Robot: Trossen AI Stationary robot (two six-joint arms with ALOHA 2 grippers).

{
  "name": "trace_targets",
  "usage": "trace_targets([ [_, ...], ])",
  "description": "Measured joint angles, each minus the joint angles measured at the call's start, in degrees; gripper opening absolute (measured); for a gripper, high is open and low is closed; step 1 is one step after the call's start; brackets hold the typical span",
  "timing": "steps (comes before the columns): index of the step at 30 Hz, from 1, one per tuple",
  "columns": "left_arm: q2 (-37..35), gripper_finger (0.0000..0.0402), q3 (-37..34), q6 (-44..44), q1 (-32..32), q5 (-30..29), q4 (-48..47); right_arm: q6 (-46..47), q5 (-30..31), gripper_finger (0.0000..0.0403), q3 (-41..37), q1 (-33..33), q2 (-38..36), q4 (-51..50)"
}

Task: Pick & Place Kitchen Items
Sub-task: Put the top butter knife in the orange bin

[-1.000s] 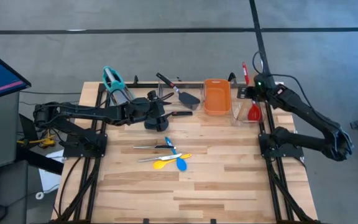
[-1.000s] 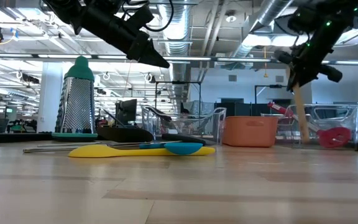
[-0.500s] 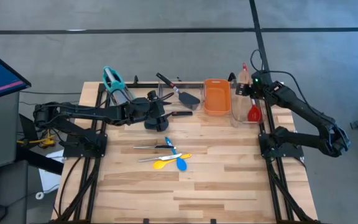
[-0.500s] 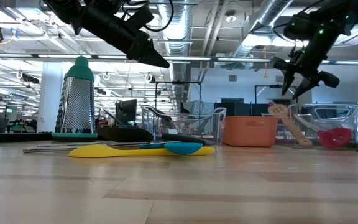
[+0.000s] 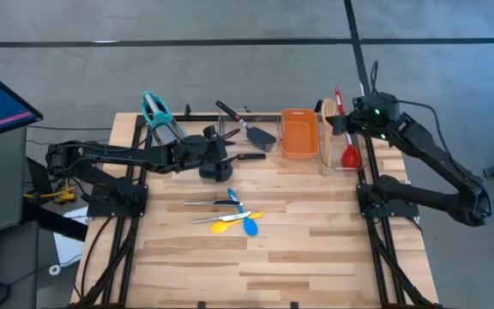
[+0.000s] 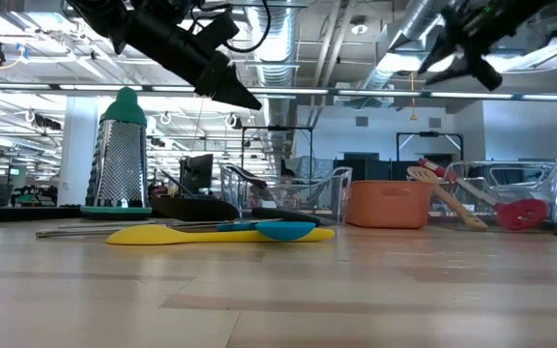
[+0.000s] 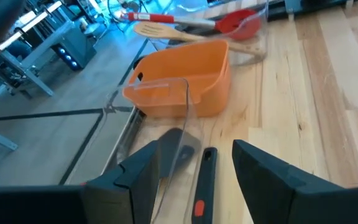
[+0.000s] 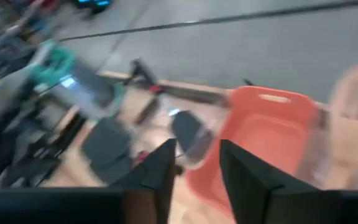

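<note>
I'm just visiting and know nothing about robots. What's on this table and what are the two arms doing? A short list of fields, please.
Table: wooden table
Middle of table: yellow spoon, blue spoon
Back edge: orange tub, grater
Clear tray: wooden slotted spoon and red spoon leaning inside
Left gripper: open, empty, over the black spatula
Right gripper: open, empty, above the tray

The table at the centre of the high view is pale wood in jointed strips, smooth with a soft sheen. The orange tub at its far edge looks like matt plastic. Beside it the tray is clear, glossy plastic holding a pale wooden spoon and a red spoon with a shiny steel handle. The grater at left is perforated bright metal.
</note>
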Motion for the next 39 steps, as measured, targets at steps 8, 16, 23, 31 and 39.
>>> trace_targets([
  [8, -4.23, 0.0158, -0.04, 0.25, -1.14, -0.12, -8.53, -1.04, 10.53, 0.0006, -0.03, 18.0, -8.21, -0.39],
  [16, -17.64, 0.0079, -0.04, -1.59, -2.93, -2.21, -17.1, -1.37, 27.4, 0.0015, -7.51, 36.55, -7.57, 10.1],
  [23, -27.07, 0.0043, -0.02, -8.37, -5.37, 0.11, -25.52, -1.81, 36.96, 0.0005, -15.14, 48.67, -2.46, 23.38],
  [31, -30.57, 0.0013, -2.98, -11.66, -14.61, 4.34, -30.81, -9.27, 49.03, 0.0002, -20.37, 61.57, 10.32, 45.0],
  [39, -30.96, 0.0005, -9.94, -11.82, -21.37, 4.26, -30.6, -19.37, 53.42, 0.0002, -20.22, 70.09, 21.83, 61.56],
])
